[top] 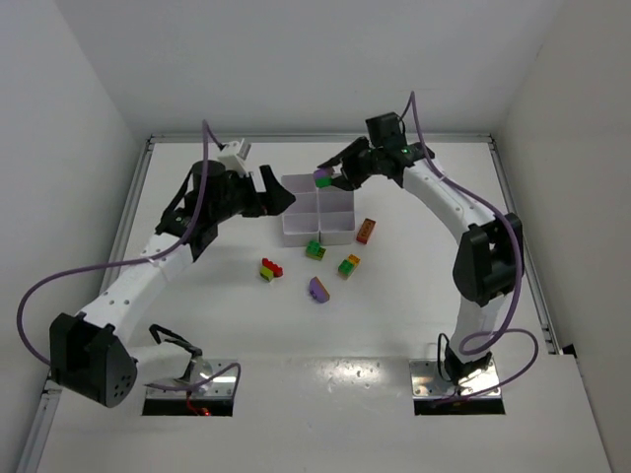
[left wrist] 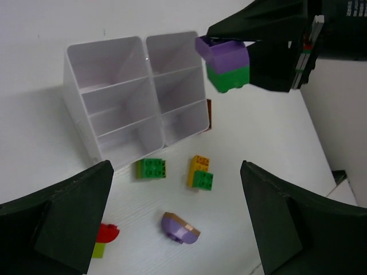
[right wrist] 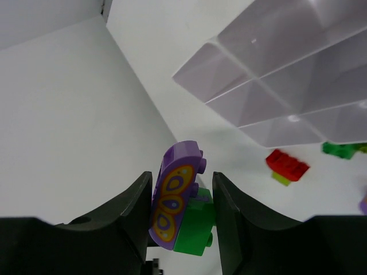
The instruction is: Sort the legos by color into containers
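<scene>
The white six-compartment tray (top: 296, 235) stands at the table's middle back; it also shows in the left wrist view (left wrist: 114, 103) and the right wrist view (right wrist: 287, 86). My right gripper (top: 332, 175) is shut on a purple-and-green clump (right wrist: 180, 203) and holds it above the tray's far edge (left wrist: 226, 63). My left gripper (top: 279, 197) is open and empty beside the tray's left side. On the table in front of the tray lie a green-lime brick (top: 315, 250), a yellow-green clump (top: 348, 265), a red-lime clump (top: 271, 269), a purple dome piece (top: 318, 290) and an orange-brown brick (top: 366, 231).
White walls close in the table on the left, back and right. Purple cables loop from both arms.
</scene>
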Controlling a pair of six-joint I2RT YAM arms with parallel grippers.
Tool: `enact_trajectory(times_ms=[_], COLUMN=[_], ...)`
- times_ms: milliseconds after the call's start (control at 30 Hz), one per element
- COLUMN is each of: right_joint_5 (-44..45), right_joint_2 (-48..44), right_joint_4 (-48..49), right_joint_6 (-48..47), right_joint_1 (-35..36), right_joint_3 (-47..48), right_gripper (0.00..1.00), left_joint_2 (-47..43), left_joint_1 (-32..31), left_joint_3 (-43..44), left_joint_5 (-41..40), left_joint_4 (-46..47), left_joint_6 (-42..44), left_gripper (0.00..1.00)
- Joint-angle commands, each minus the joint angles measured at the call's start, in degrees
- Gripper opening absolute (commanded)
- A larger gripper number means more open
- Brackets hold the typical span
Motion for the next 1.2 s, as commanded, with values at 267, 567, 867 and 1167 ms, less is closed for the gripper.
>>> enact_trajectory(times_ms=[267, 567, 867, 1167], right_joint_5=[4.0, 5.8, 6.3, 6.4], right_joint_2=[3.0, 3.6, 3.6, 4.1], right_joint_4=[-6.6, -7.1, -5.9, -5.3], right_joint_6=[13.9, 14.5, 14.5, 14.5], right_joint_1=[6.7, 8.4, 8.9, 8.9], right_joint_3=[10.8, 12.9, 13.9, 14.5], right_gripper=[0.0, 0.0, 0.0, 0.0], left_joint_2=[5.8, 9.0, 10.1, 10.6], left_joint_1=[-4.1, -4.1, -5.8, -6.4], left_joint_3=[8.7, 12.0, 12.6, 12.6], left_joint_5=[-7.6, -9.9, -9.4, -10.0], left_joint_4=[5.3, 5.3, 5.3, 5.3], left_joint_6=[-7.1, -5.9, -5.9, -6.5], left_gripper=[1.0, 1.0, 1.0, 0.89])
